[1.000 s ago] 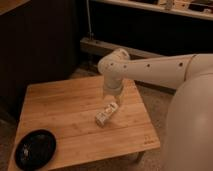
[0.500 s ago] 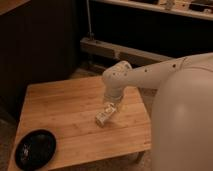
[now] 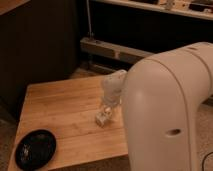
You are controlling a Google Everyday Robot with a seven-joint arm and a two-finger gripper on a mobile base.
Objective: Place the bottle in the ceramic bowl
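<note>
Wooden boards in a warm honey tone make up the low tabletop [image 3: 60,110], which stands before a dark wall and a grey metal rail [image 3: 115,50] running along behind it. A small white bottle [image 3: 102,119] sits on the boards toward the side of the tabletop nearest the robot, roughly midway between its back and front edges; it looks tilted, though how far it leans is hard to make out. Directly above it hangs the gripper [image 3: 106,111], reaching down from a rounded white wrist. Whether its grip is open or closed on the bottle cannot be told, since the wrist largely hides that part. The bulky white arm [image 3: 170,100] fills the foreground on the picture's right side and covers that edge of the tabletop. A glossy black bowl [image 3: 35,148], shallow and round, rests near the front corner on the picture's left, well apart from the bottle, with bare wood between the two. The bowl holds a few faint glints but no bottle.
</note>
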